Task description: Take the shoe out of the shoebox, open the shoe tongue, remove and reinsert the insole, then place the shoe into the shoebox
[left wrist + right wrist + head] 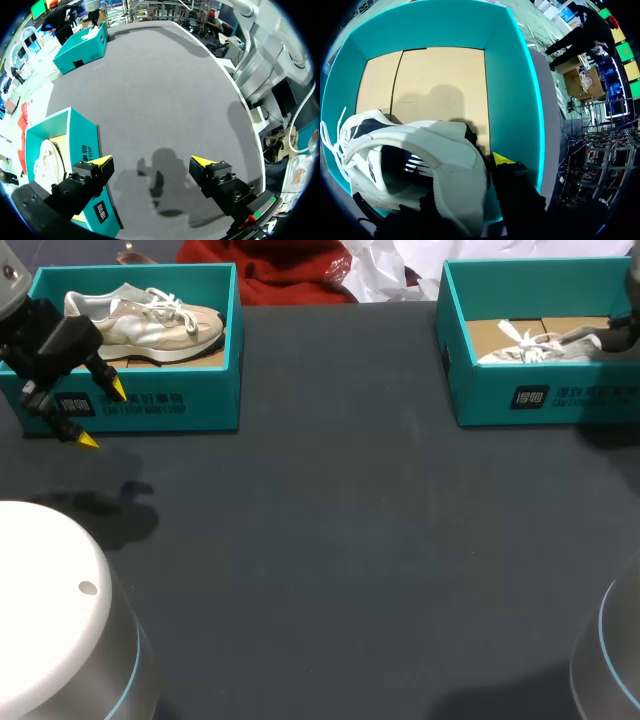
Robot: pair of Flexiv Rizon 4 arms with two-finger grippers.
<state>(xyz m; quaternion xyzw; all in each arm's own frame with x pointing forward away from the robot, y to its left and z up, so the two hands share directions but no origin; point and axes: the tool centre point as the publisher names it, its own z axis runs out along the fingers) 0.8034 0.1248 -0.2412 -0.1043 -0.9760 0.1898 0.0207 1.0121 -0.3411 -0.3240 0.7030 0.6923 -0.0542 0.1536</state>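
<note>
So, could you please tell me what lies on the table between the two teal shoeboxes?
Nothing: the head view shows only bare dark tabletop between the left shoebox and the right shoebox.

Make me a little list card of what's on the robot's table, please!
table: dark grey table, two boxes at its far side
left box: teal cardboard shoebox holding a beige lace-up sneaker
right box: matching teal shoebox holding a white lace-up sneaker
left claw: open, empty, in front of left box
right claw: down in right box at white sneaker's heel; grip hidden
</note>
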